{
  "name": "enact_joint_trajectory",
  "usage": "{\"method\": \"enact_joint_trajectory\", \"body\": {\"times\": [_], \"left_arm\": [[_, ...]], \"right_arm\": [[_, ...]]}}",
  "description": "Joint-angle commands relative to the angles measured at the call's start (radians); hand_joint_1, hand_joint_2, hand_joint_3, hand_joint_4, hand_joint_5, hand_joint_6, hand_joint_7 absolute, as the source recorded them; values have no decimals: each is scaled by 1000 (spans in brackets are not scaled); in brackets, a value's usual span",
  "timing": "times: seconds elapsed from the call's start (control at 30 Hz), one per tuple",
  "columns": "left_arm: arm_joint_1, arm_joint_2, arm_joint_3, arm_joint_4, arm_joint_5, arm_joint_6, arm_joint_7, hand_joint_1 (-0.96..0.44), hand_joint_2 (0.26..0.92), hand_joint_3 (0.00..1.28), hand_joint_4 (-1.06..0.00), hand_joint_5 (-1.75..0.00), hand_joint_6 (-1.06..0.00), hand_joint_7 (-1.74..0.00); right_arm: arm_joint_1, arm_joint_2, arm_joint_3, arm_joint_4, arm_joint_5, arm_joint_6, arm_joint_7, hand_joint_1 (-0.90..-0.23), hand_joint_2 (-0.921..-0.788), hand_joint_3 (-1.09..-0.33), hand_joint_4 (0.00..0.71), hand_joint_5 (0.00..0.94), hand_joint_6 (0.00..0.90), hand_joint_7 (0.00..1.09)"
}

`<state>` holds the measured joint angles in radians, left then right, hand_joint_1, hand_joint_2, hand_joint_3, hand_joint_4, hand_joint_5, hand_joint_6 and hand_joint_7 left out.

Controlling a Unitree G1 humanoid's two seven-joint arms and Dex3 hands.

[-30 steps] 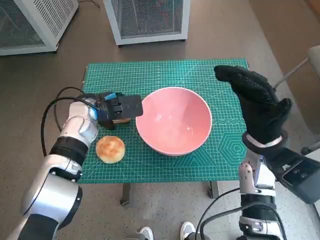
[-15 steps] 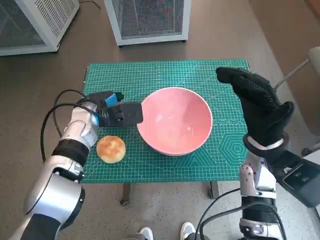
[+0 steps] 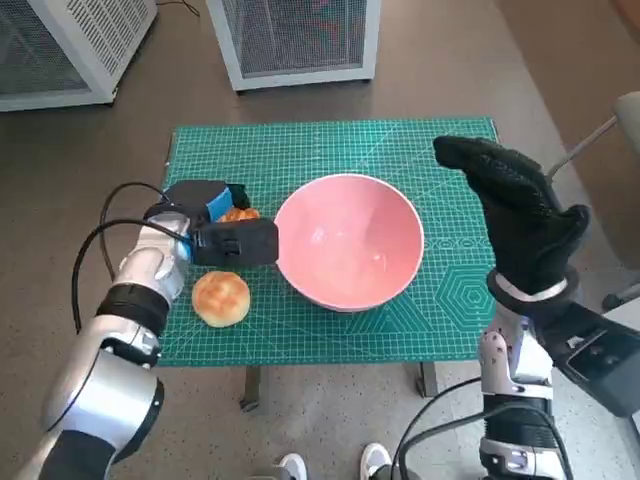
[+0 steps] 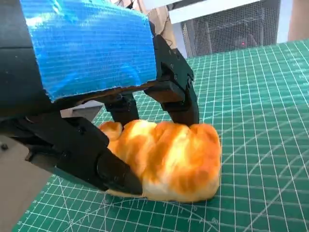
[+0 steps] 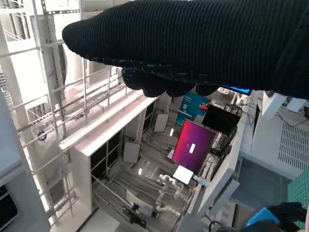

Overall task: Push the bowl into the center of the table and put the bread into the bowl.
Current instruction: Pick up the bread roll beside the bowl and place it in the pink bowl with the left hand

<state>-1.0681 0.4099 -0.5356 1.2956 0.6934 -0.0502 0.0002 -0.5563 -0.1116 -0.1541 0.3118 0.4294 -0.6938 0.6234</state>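
Bread (image 4: 166,159), golden and glossy, sat clasped in the left robot hand (image 3: 215,228) at the bowl's (image 3: 347,242) nine o'clock; the right robot hand (image 3: 515,205) hovered released.

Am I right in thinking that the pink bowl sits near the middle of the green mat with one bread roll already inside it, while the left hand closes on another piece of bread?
Not quite: the pink bowl is empty in the head view. The round bread roll lies on the green mat beside the bowl, not in it. The rest holds: the left hand does close around another piece of bread.
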Motion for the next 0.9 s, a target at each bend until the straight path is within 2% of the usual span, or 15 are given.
{"method": "enact_joint_trajectory", "body": {"times": [0.03,0.3,0.47,0.6,0.9], "left_arm": [[-18,34,30,-29,-22,-2,-4,1,920,63,-649,-1296,-694,-1008],[-19,80,97,-160,-66,-16,-5,1,920,71,-649,-1259,-667,-1070],[32,122,149,-372,-89,-13,-18,1,920,64,-652,-1221,-674,-1099],[98,149,208,-628,-108,23,-40,1,920,58,-660,-1196,-676,-1112],[226,141,289,-1054,-107,70,-74,2,920,47,-713,-1120,-648,-1163]], "right_arm": [[29,3,6,-12,3,20,-5,-534,-921,-516,352,4,83,634],[35,2,11,-30,11,36,2,-534,-921,-519,360,7,84,632],[37,-1,12,-35,19,46,8,-533,-921,-521,361,7,83,630],[35,0,13,-29,28,51,18,-534,-921,-521,362,7,80,627],[38,2,16,-29,34,56,28,-530,-921,-521,365,7,76,621]]}}
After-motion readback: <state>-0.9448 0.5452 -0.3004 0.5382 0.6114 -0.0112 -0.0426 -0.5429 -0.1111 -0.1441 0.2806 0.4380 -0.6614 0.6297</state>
